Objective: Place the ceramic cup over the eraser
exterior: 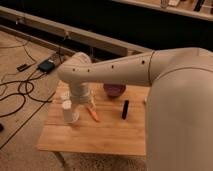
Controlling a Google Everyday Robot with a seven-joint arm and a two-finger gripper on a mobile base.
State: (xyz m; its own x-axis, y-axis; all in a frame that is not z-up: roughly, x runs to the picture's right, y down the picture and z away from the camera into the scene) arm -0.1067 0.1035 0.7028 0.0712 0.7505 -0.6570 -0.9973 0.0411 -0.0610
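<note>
White ceramic cup (69, 113) stands left on the table (100, 136); your gripper (80, 102) hangs beside it, presumably to lift it; grasping or released, you cannot tell; eraser (125, 109) lies right.

I see the plain white tapered ceramic cup (69, 112) standing on end on the left part of the wooden bench (100, 136), taller than wide; I cannot tell which end is up. The gripper (78, 103) hangs straight down just beside it, on its right, and I cannot tell whether they touch. The small slim black bar eraser (125, 109) lies flat on the bench well apart to the cup's right, its long side pointing away from me, uncovered.
</note>
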